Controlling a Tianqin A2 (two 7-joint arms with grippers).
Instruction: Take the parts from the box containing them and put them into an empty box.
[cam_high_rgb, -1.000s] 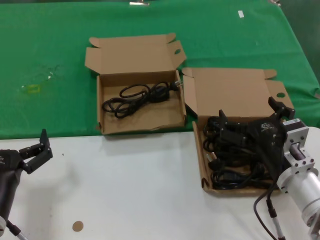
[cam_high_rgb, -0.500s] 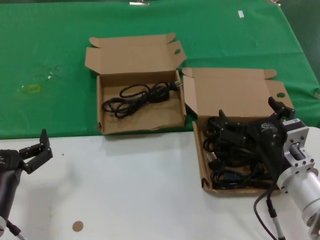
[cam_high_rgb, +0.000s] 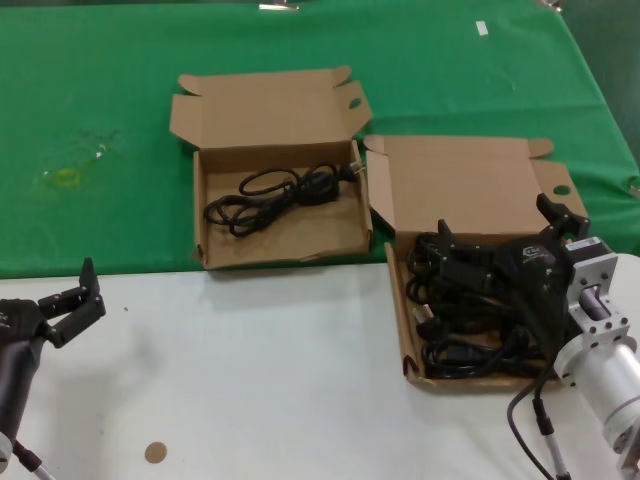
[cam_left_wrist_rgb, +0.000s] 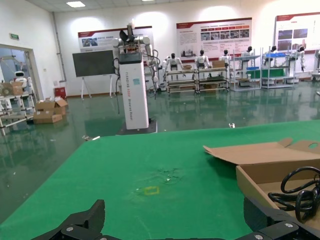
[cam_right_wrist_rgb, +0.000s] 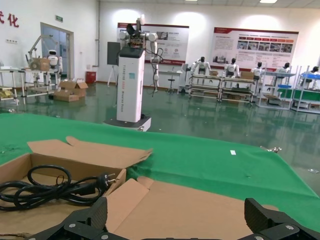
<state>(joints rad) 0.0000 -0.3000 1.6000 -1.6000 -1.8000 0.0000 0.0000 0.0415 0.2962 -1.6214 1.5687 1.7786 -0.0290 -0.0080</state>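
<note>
the right gripper (cam_high_rgb: 495, 238) hangs wide open over the parts (cam_high_rgb: 465, 315) in the box containing them (cam_high_rgb: 408, 335) near the tabletop's right edge; it should drop onto a single bundle. the left gripper (cam_high_rgb: 78, 298) idles open.

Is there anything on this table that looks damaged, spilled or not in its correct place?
One small oddity: a yellowish stain with a clear crinkled scrap lies on the green cloth, left of the far brown cardboard box holding one black coiled power cord. Both boxes stand open and look intact in the head view.
</note>
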